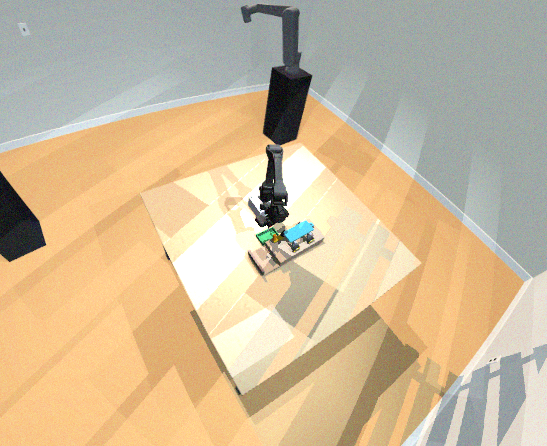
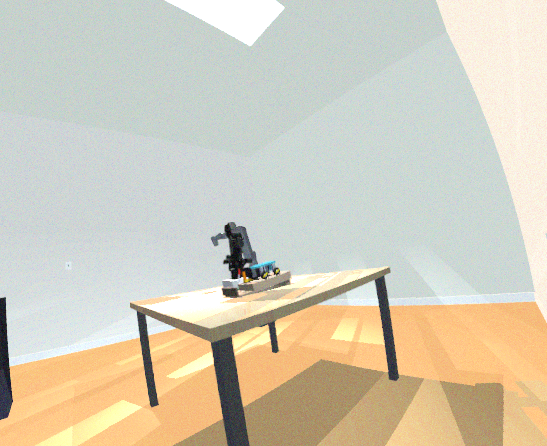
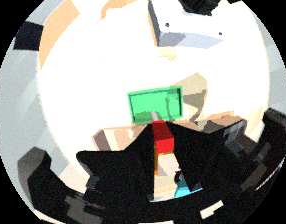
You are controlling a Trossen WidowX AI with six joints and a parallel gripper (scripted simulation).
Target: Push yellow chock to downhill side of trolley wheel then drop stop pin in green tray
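Note:
My gripper (image 3: 158, 125) is shut on the red-headed stop pin (image 3: 163, 142) (image 2: 239, 272). The pin is off the ramp, its grey shaft pointing toward the green tray (image 3: 155, 89) (image 1: 259, 237) in the wrist view. The gripper is above the table beside the ramp; its exact height is hard to tell. The blue trolley (image 1: 299, 231) (image 2: 263, 267) stands on the ramp (image 1: 301, 253) (image 2: 263, 285). The chock's orange handle (image 1: 275, 238) (image 2: 244, 276) stands upright at the trolley's tray-side end. Whether the chock touches a wheel is hidden.
The tray lies close beside the ramp. The arm's pale grey base (image 3: 189, 37) (image 1: 256, 204) is beyond the tray in the wrist view. The wooden table (image 1: 196, 270) (image 2: 176, 310) carries everything. Two black pedestals (image 1: 286, 102) (image 1: 6, 215) stand off the table.

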